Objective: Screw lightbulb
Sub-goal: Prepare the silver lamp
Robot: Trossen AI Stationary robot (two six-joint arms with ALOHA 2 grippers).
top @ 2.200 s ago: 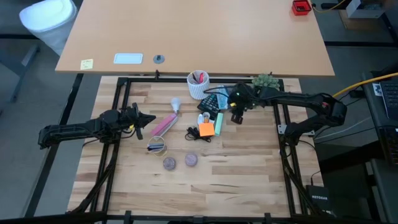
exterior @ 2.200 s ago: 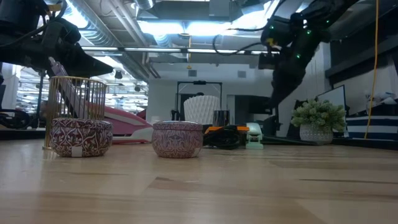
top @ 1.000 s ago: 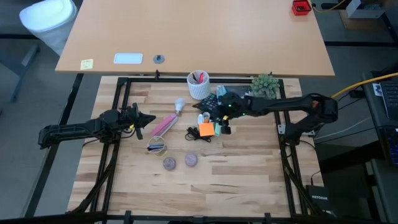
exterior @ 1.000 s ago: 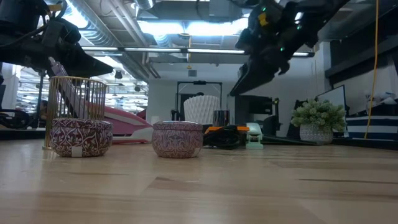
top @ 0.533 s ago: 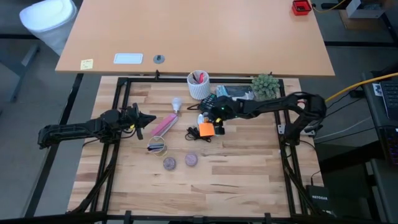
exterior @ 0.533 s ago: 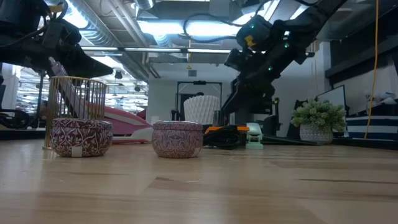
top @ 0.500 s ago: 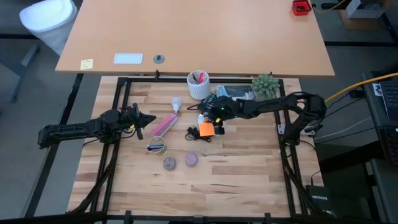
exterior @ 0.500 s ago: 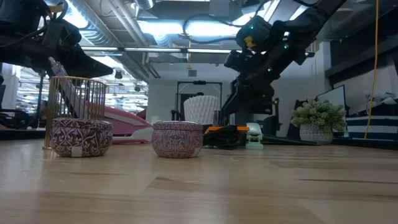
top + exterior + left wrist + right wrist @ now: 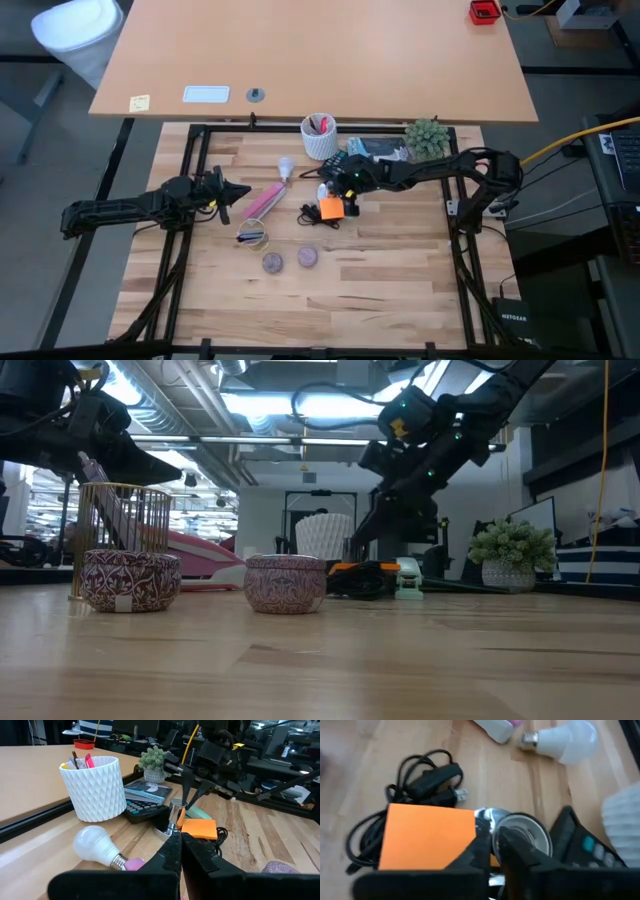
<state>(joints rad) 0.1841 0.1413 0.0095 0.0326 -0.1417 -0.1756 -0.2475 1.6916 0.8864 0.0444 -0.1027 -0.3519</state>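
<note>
Lightbulb (image 9: pixel 284 166) lies free on the surface (image 9: pixel 400 290) beside the pink case (image 9: pixel 262 201), well apart from the right end effector (image 9: pixel 492 840). That one's fingers look nearly together, over the rim of a silvery socket (image 9: pixel 522 831) beside the orange block (image 9: pixel 430 836); whether they pinch the rim, I cannot tell. The left end effector (image 9: pixel 176 851) waits with fingers together. A glancing contact could tip the socket. Only the wrist views show the socket clearly; from above the arm hides part of it.
</note>
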